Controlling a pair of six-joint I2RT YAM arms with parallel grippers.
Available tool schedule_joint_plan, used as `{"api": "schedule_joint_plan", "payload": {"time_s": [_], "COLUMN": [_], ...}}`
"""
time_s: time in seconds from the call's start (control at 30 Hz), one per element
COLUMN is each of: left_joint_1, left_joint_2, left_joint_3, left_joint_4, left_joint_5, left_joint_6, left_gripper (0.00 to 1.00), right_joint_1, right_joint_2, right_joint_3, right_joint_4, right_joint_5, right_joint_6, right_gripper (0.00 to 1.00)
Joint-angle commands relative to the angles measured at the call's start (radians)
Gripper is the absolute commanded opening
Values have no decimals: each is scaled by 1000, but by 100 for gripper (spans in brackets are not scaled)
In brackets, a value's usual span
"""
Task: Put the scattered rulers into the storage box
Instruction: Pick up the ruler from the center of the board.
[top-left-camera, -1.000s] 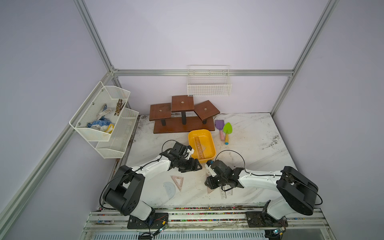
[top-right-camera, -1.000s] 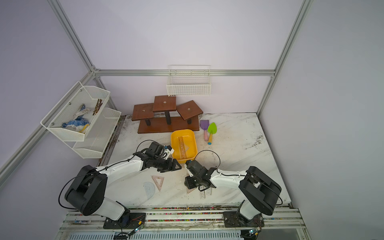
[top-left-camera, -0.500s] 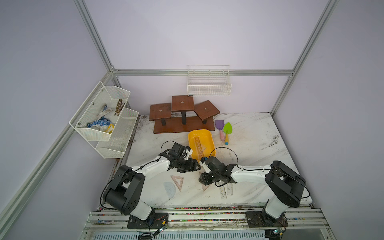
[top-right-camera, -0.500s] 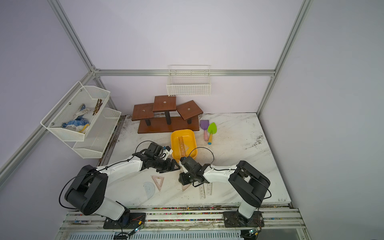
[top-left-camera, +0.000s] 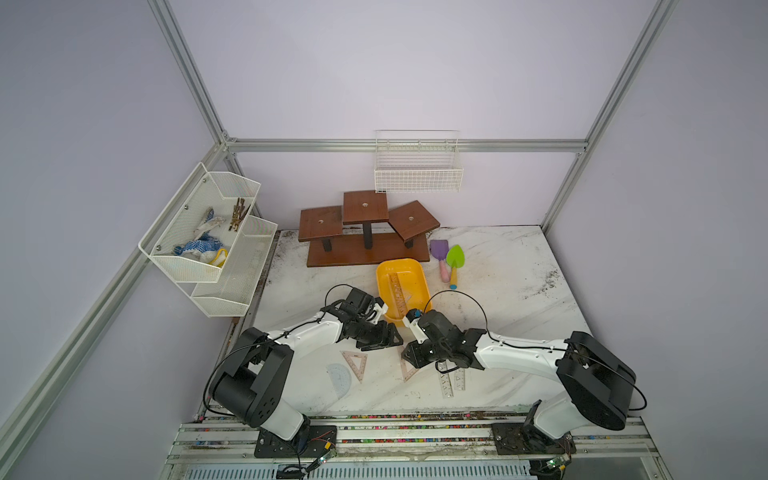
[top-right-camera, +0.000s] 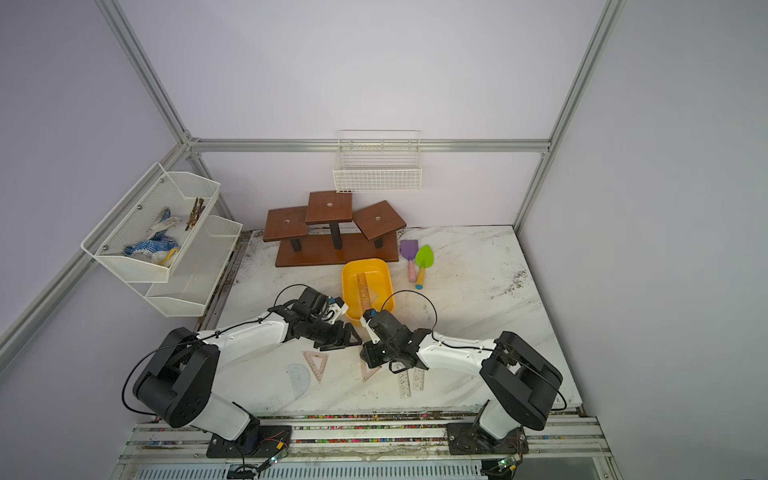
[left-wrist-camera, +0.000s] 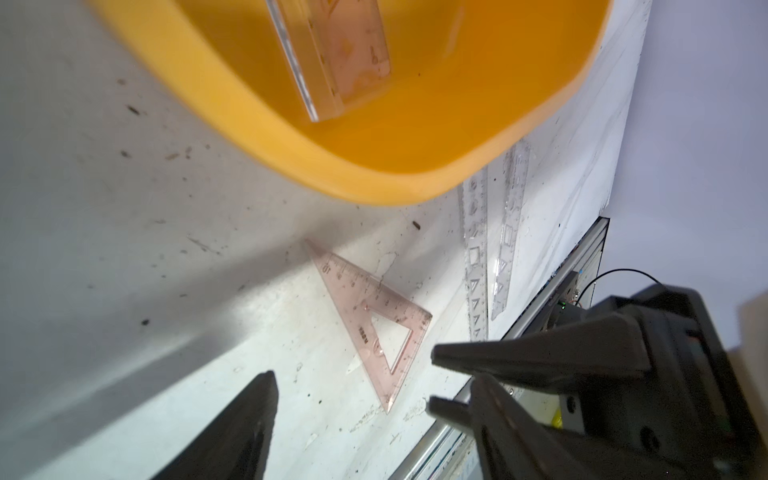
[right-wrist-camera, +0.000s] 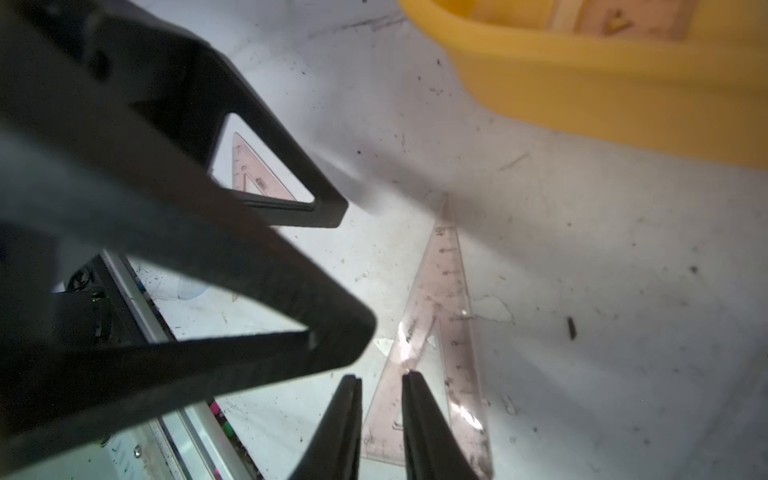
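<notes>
Dirty marble table (top-left-camera: 498, 299), lilac walls (top-left-camera: 374, 62), aluminium frame (top-left-camera: 407, 145), left gripper (top-left-camera: 391, 337) spread wide, right gripper (right-wrist-camera: 381, 378) fingers nearly together over pink set square (right-wrist-camera: 449, 291), grip unclear

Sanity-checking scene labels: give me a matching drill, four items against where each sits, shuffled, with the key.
1. storage box
2. protractor
3. wire basket
4. green shovel

A. hung on the back wall
B. on the table beside the purple shovel
C. holds rulers
D. flat on the table next to a set square

Pairs: 1-C, 2-D, 3-A, 4-B
</notes>
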Motion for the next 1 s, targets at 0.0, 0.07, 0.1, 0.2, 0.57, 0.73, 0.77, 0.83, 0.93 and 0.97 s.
{"api": "schedule_joint_plan", "payload": {"time_s": [0.0, 0.07, 0.1, 0.2, 0.57, 0.73, 0.77, 0.83, 0.93, 0.97], "left_joint_1": [-27, -33, -35, -40, -55, -42, -39, -29, -10, -1], "left_joint_2": [38, 53, 56, 68, 74, 88, 92, 92, 80, 77], "left_joint_3": [22, 28, 29, 39, 75, 105, 111, 119, 123, 125], "left_joint_4": [-52, -64, -64, -67, -102, -114, -113, -111, -111, -110], "left_joint_5": [29, 24, 22, 17, -34, -95, -104, -122, -152, -158], "left_joint_6": [19, 22, 21, 19, 20, 10, 8, 4, 6, 5], "left_gripper": [76, 75, 75, 75, 74, 73, 73, 72, 71, 71], "right_joint_1": [-31, -41, -45, -54, -63, -63, -63, -65, -71, -73], "right_joint_2": [0, 0, 0, 0, -40, -37, -39, -44, -61, -65], "right_joint_3": [-53, -70, -75, -91, -110, -110, -111, -113, -119, -121], "right_joint_4": [45, 65, 72, 72, 124, 129, 129, 125, 122, 124], "right_joint_5": [-3, -16, -19, -24, -56, -58, -58, -54, -48, -48], "right_joint_6": [-1, 0, 1, 1, 9, 13, 13, 12, 12, 14], "right_gripper": [21, 18, 18, 15, 12, 12, 12, 12, 12, 12]}}
